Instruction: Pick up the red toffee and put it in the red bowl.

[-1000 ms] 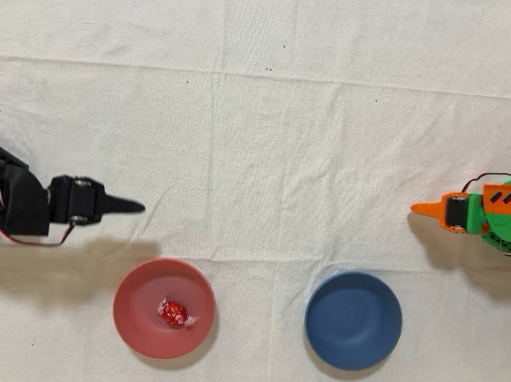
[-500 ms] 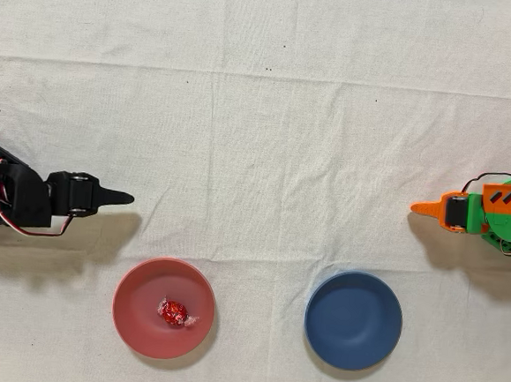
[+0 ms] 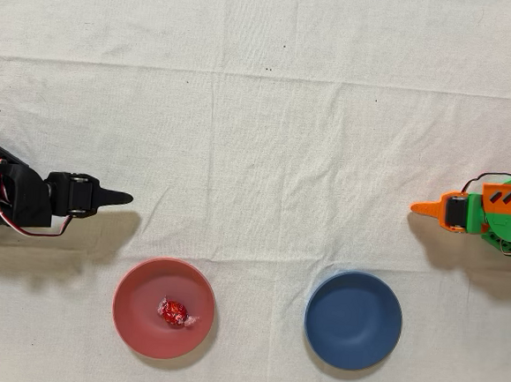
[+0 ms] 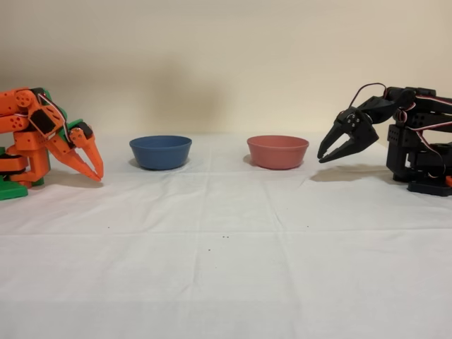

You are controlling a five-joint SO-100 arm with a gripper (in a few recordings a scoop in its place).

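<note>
Empty and slightly parted, my gripper [image 4: 326,154] hangs above the cloth, clear of everything. At five o'clock from it in the overhead view, the red toffee [image 3: 174,313] lies inside the red bowl [image 3: 141,293].

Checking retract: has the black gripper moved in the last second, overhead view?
Yes. The gripper has pulled back toward the picture's left edge and slightly up, away from the red bowl, which holds the red toffee.
</note>
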